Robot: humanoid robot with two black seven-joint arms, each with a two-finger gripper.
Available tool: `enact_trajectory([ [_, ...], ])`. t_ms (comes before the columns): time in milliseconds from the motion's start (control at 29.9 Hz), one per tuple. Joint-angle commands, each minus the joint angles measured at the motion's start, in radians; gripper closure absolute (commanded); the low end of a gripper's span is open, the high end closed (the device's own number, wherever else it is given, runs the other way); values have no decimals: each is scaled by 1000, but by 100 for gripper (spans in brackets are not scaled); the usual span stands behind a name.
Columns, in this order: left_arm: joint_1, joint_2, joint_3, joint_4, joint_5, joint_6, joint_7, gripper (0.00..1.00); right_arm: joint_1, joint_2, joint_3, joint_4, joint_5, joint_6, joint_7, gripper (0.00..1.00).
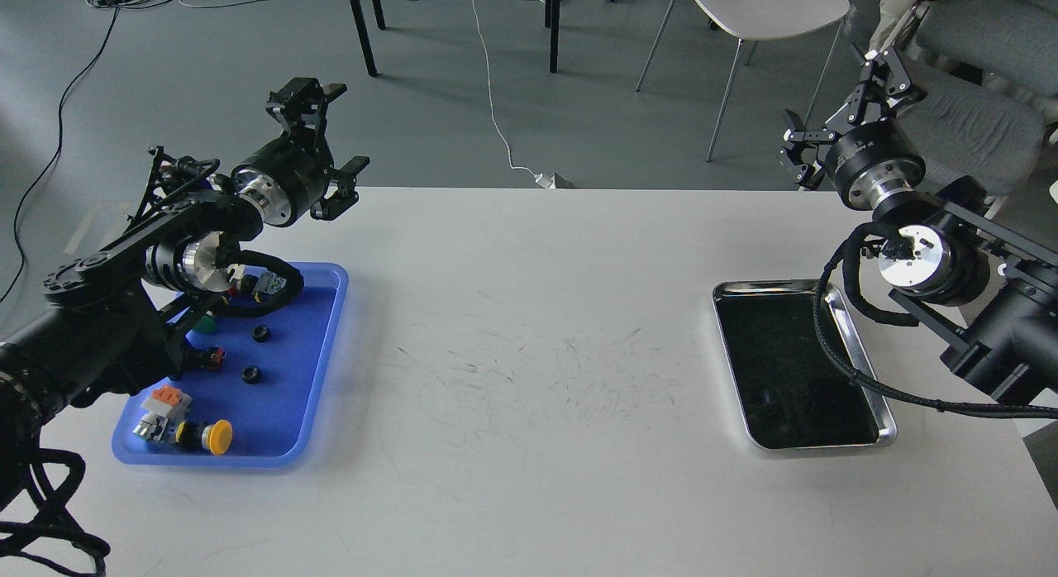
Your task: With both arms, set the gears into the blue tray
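Observation:
The blue tray (285, 395) lies at the table's left. Two gears rest on its floor, one (261, 333) behind the other (251, 374), among several coloured push-button switches. My left gripper (329, 140) hovers above the table's far edge, just behind the tray's far right corner; it is open and holds nothing. My left arm covers the tray's far left part. At the far right, my right gripper (841, 107) is raised beyond the table's far edge, open and empty.
A shiny steel tray (864, 370) with a dark inside lies at the table's right, under the right arm's cable. A yellow-capped button (218, 436) sits at the blue tray's near end. Chairs and floor cables lie beyond the table.

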Motion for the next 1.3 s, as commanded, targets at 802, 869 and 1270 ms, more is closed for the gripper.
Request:
enact_trajectory([
  [802, -25, -44, -6, 53, -3, 17, -42, 1, 35, 37, 3, -39, -70, 2, 0, 1],
  [869, -23, -44, -17, 53, -4, 23, -42, 1, 35, 43, 3, -33, -70, 4, 0, 1],
  [1270, -11, -46, -80, 77, -13, 24, -41, 1, 34, 47, 37, -31, -70, 7, 0, 1],
])
